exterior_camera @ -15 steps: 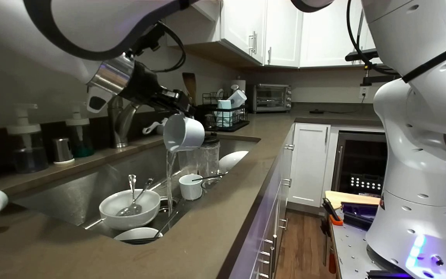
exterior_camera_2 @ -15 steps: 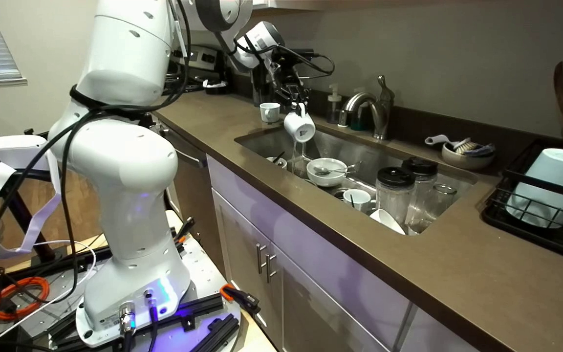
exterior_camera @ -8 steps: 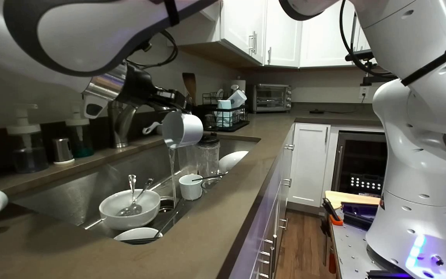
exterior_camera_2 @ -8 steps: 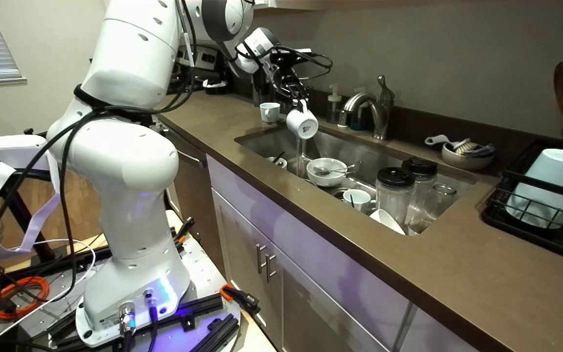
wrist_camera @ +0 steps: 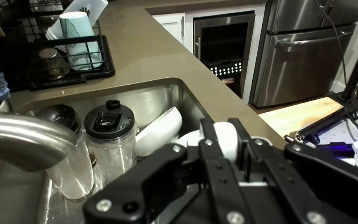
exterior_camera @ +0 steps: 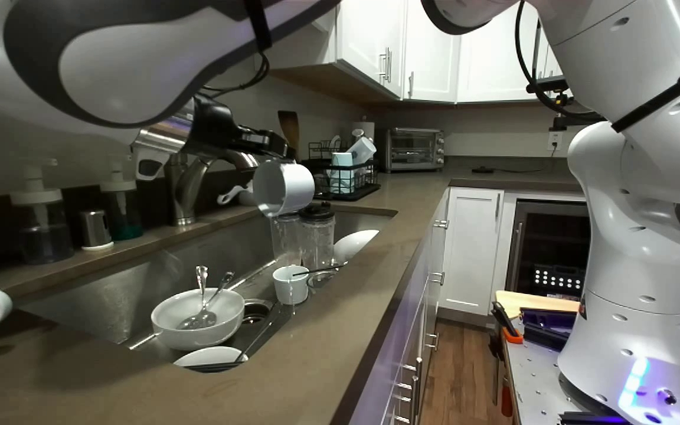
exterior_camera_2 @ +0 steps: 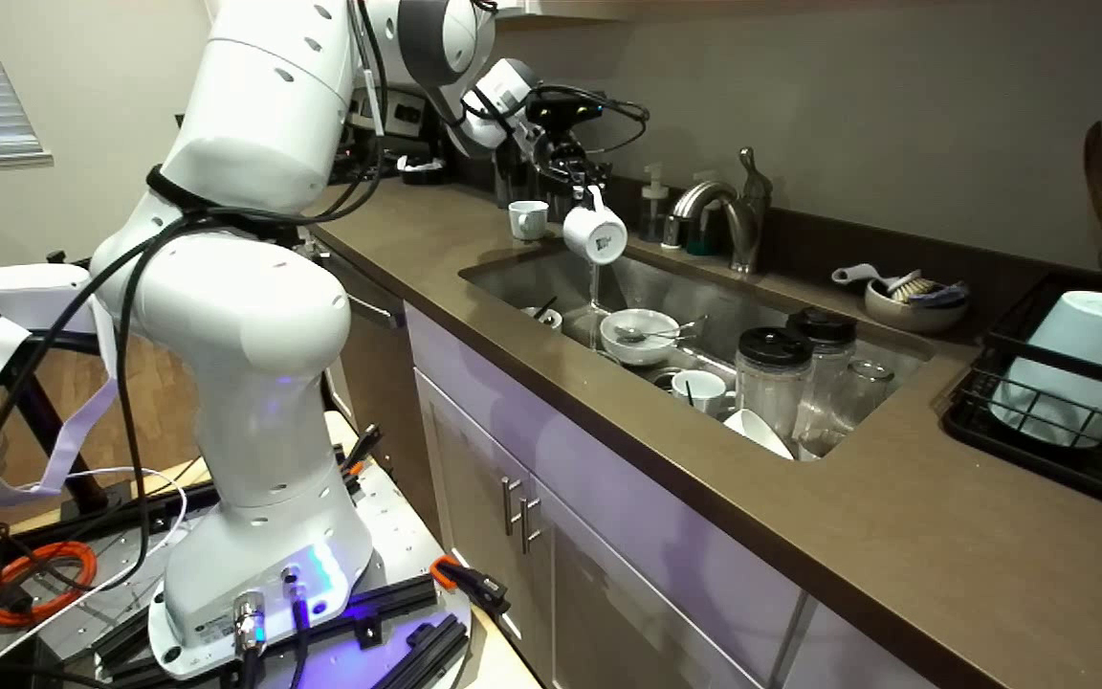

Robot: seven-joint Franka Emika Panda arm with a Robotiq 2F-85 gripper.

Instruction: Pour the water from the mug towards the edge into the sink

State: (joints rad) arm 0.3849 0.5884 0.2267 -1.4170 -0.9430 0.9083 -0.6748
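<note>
Countertop: mug over sink, axis near level, mouth away from dishrack.

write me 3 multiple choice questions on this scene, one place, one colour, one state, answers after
1. Where is the bowl with utensils in it?
A) dish rack
B) sink
C) floor

2. What colour are the lids on the two clear containers?
A) black
B) blue
C) red

3. What state is the held mug in?
A) broken
B) upright
C) tipped

Right letters:
1 B: the bowl sits inside the sink in both exterior views.
2 A: both lids look black in an exterior view and the wrist view.
3 C: it hangs tilted, with a thin stream of water below it in an exterior view.
</note>
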